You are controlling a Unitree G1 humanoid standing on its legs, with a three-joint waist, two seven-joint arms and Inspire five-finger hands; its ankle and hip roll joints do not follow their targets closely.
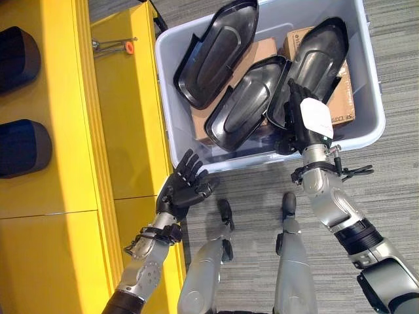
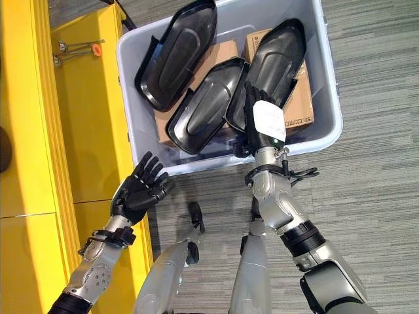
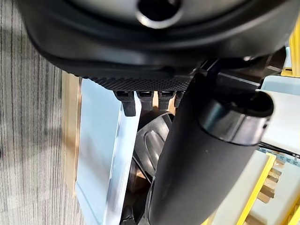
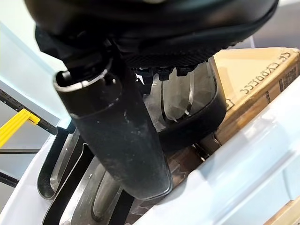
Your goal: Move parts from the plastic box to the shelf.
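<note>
- The right hand (image 1: pixel 308 121) sits right of centre in the left eye view, reaching over the near wall of the plastic box (image 1: pixel 376 98). Its fingers are extended onto the lower end of the rightmost part (image 1: pixel 321 52), with the thumb alongside. I cannot tell whether they have closed on the rim.
- The left hand (image 1: pixel 185 186) hangs lower left of centre, fingers spread and holding nothing, just outside the box's near-left corner and beside the yellow shelf (image 1: pixel 124 131).
- Three black moulded shells lie in the box: the rightmost one, a middle part (image 1: pixel 245 104) overlapping it, and a third part (image 1: pixel 216 49) leaning toward the upper left. They rest on cardboard boxes (image 1: pixel 344 98).
- These shells look thin, stiff and light, with glossy, probably slippery surfaces. A pinch across the raised rim seems surer than a flat press on the curved face.
- Because the parts overlap, lifting one may drag its neighbour. The rightmost one appears to lie on top.
- Two dark parts (image 1: pixel 23 147) show at the far left of the frame, on the shelf.
</note>
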